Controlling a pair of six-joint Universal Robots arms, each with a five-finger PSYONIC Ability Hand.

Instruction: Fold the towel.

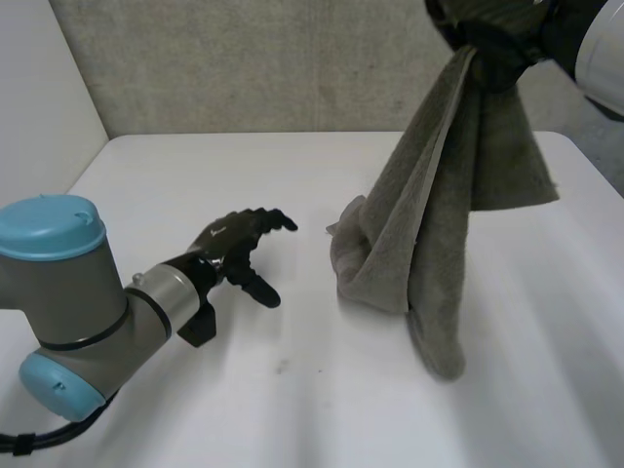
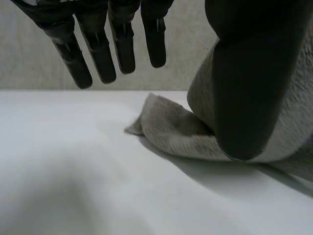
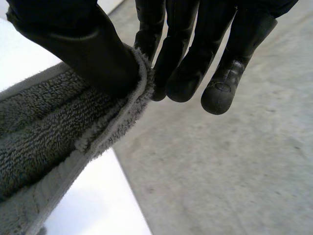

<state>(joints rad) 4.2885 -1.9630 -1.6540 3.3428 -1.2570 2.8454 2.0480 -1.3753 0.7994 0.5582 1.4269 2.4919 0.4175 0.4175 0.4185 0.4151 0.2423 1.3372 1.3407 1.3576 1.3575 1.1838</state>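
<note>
While the right hand pinches the towel by its top edge between thumb and fingers, the cloth hangs almost straight down, long axis upright, with its lower end crumpled on the table. Just beside that crumpled end, on the side away from the right arm, the left hand hovers low, its fingers spread and relaxed, holding nothing, fingertips aimed at the heap. It looks the nearer hand to the loose end.

Head view overlooks table, close wrist views, towel shared
</note>
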